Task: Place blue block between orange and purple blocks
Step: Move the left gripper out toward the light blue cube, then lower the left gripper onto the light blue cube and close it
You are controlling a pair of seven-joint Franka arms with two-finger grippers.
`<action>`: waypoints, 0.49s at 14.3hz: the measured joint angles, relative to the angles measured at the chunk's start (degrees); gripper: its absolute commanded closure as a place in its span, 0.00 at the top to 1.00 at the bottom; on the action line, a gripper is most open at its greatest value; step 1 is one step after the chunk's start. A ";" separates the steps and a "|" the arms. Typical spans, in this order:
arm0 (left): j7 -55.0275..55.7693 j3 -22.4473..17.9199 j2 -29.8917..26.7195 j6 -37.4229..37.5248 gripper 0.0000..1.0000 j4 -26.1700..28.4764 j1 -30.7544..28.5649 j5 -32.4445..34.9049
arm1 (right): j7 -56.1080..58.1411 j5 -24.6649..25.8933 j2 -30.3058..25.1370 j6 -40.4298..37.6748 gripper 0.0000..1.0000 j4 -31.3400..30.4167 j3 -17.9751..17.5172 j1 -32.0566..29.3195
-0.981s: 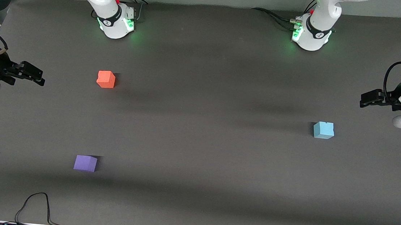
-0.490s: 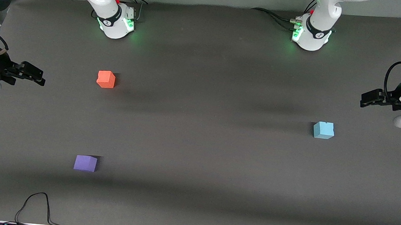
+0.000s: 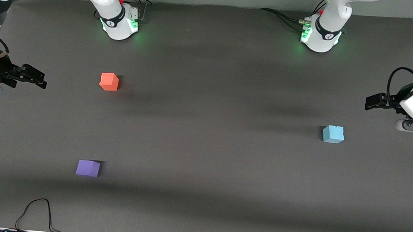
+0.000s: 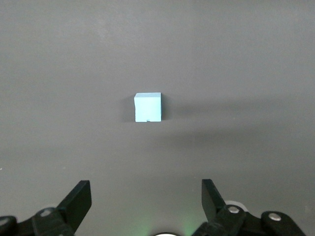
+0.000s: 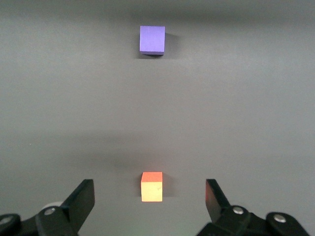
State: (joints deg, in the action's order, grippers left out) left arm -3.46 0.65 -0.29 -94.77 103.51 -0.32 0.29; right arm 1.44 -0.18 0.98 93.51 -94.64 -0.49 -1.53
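The light blue block (image 3: 333, 134) sits on the dark mat toward the left arm's end; it also shows in the left wrist view (image 4: 148, 107). The orange block (image 3: 109, 81) and the purple block (image 3: 88, 168) sit toward the right arm's end, the purple one nearer the front camera; both show in the right wrist view, orange (image 5: 152, 186) and purple (image 5: 152, 39). My left gripper (image 3: 371, 102) is open and empty (image 4: 146, 199), over the mat's left-arm end, apart from the blue block. My right gripper (image 3: 37, 78) is open and empty (image 5: 149, 196), waiting at the other end.
The two arm bases (image 3: 119, 22) (image 3: 320, 36) stand along the table's edge farthest from the front camera. A black cable (image 3: 37, 207) loops onto the mat at the edge nearest the front camera, near the purple block. Wide bare mat lies between the orange and purple blocks.
My left gripper has shifted a little toward the table's middle and its wrist has turned slightly. The right arm and all three blocks have not moved.
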 measured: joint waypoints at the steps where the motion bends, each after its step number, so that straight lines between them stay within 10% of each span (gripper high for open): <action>1: -1.10 -0.05 -0.98 -1.36 1.00 2.21 0.00 0.01 | 0.00 0.00 0.00 0.00 1.00 0.00 0.00 0.00; 7: -3.73 -0.25 -1.16 -14.49 1.00 12.76 -0.11 0.86 | -0.01 -1.69 0.00 0.19 1.00 0.01 0.00 0.00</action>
State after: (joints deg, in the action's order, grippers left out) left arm -7.19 0.39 -1.45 -109.26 116.27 -0.43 1.16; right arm 1.43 -1.88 0.98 93.70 -94.63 -0.49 -1.53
